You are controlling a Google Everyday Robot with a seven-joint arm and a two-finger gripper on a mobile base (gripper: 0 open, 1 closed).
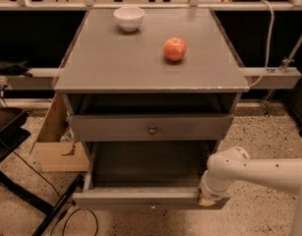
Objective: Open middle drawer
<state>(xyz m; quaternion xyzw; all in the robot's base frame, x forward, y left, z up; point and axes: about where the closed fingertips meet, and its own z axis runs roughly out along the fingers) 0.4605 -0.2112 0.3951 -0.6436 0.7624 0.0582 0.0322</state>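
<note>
The middle drawer (pixel 150 127) is a grey front panel with a small round metal knob (pixel 152 130), set under the grey cabinet top (pixel 140 63). Its front stands about level with the cabinet frame. Below it the bottom drawer (pixel 145 199) is pulled far out, and its grey tray is open to view. My gripper (pixel 207 198) is at the end of the white arm (pixel 258 168), which comes in from the right. It is against the right end of the bottom drawer's front panel, well below and to the right of the middle drawer's knob.
A white bowl (pixel 129 17) and a red apple (pixel 174 48) sit on the cabinet top. A cardboard box (pixel 54 141) stands on the floor at the cabinet's left. A black stand leg and cables (pixel 52 205) lie at lower left. A rail (pixel 271 76) runs behind.
</note>
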